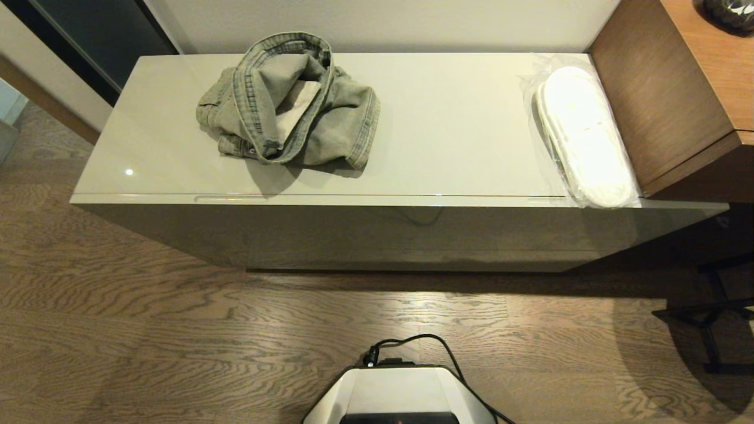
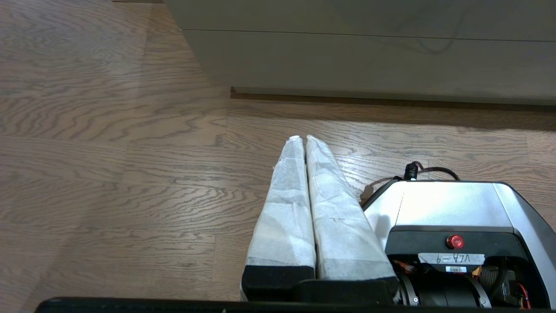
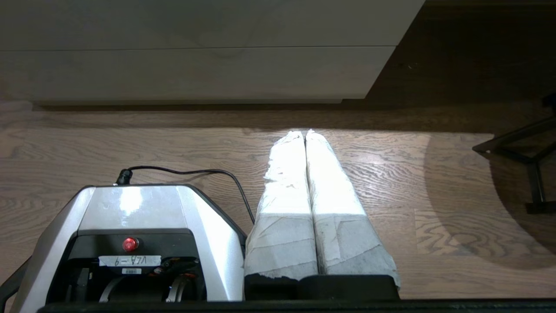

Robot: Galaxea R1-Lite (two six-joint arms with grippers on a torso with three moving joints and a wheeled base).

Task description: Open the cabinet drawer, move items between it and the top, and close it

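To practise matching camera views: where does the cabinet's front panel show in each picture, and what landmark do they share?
Head view: front panel across the middle, below the top.
Left wrist view: front panel along the upper edge.
Right wrist view: front panel along the upper edge.
Shared landmark: robot base with its black cable.

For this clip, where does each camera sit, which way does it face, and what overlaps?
Head: high up, looking down on the top, denim garment and slippers; own base shows.
Left wrist: low beside the base, facing the cabinet drawer; shut left gripper shows.
Right wrist: same from the other side; shut right gripper.
Shared: base, floor, cabinet front.
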